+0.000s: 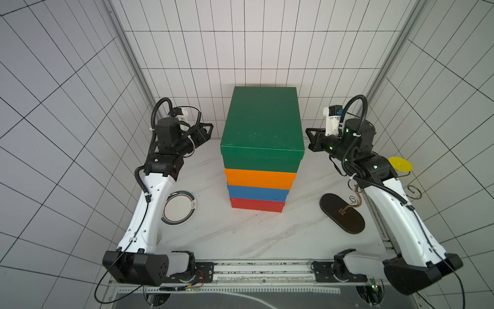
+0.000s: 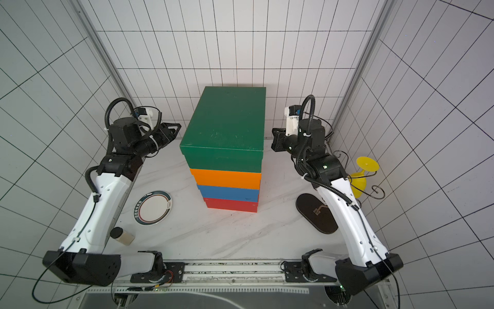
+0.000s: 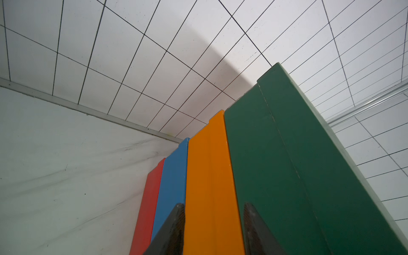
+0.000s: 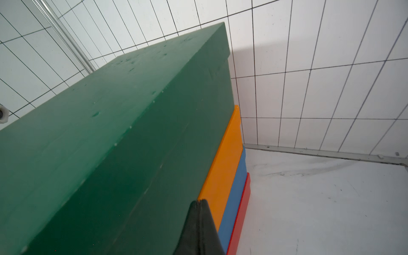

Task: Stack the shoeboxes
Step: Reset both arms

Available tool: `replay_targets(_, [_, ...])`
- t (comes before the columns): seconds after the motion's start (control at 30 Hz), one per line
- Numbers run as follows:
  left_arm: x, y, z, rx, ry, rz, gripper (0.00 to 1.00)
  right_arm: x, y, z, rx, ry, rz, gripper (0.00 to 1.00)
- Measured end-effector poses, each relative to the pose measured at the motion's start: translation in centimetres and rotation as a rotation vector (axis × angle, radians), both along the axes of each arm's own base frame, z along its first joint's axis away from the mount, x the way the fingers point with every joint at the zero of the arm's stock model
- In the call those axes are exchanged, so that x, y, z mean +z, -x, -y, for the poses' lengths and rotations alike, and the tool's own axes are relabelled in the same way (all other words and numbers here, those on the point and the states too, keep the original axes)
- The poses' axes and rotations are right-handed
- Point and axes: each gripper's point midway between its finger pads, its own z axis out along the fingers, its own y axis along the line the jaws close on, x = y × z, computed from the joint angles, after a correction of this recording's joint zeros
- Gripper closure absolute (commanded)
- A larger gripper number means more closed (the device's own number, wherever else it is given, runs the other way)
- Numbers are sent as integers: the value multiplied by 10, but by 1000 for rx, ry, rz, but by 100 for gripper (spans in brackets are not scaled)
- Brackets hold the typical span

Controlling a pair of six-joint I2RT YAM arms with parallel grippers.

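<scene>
The shoeboxes stand stacked in the middle of both top views: green point(image 1: 262, 120) on top, then orange point(image 1: 260, 178), blue point(image 1: 256, 193) and red point(image 1: 256, 205) on the table. The stacking looks done to me.

My worry is the retreat. The left gripper point(image 1: 207, 131) sits just left of the stack, fingers point(image 3: 174, 229) moderately apart with nothing between them. The right gripper point(image 1: 311, 133) sits just right of it, fingers pressed together and empty. Neither seems to touch the boxes. Any inward swing could shove the green box, and the edges are not quite flush, so I judge the tower easy to topple.

The table point(image 1: 254, 238) is white marble-patterned, likely slick. A plate point(image 1: 178, 208) lies lower left and a dark oval base point(image 1: 342, 214) lower right. White gridded walls close in on three sides.
</scene>
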Motion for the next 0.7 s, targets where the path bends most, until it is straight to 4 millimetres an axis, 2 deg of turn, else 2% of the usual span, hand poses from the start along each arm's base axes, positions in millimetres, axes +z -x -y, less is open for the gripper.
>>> replay_targets(0.03, [2, 7, -1, 4, -4, 8, 28, -2, 6, 4, -11, 3, 1, 100])
replay_targets(0.1, [6, 26, -5, 15, -18, 36, 16, -8, 21, 12, -27, 6, 7, 99])
replay_targets(0.13, [7, 37, -9, 27, -34, 52, 2, -12, 29, 14, -32, 8, 10, 97])
replay_targets(0.2, [9, 57, -15, 51, -51, 82, 2, -20, 45, 14, -20, 9, 13, 89])
replay_targets(0.3, [4, 86, -26, 102, -95, 130, 2, -37, 67, 10, 11, 14, 11, 71])
replay_targets(0.33, [2, 94, -30, 122, -109, 146, 2, -42, 73, 7, 27, 18, 14, 64])
replay_targets(0.47, [-21, 122, -48, 208, -159, 196, 2, -71, 93, -5, 85, 42, -2, 50])
replay_targets(0.5, [-27, 128, -52, 227, -169, 210, 2, -79, 97, -9, 97, 45, -9, 16])
replay_targets(0.53, [-32, 135, -56, 248, -179, 230, 2, -89, 102, -12, 112, 48, -18, 1])
replay_targets(0.7, [-60, 154, -66, 302, -217, 296, 2, -130, 120, -19, 147, 44, -39, 1])
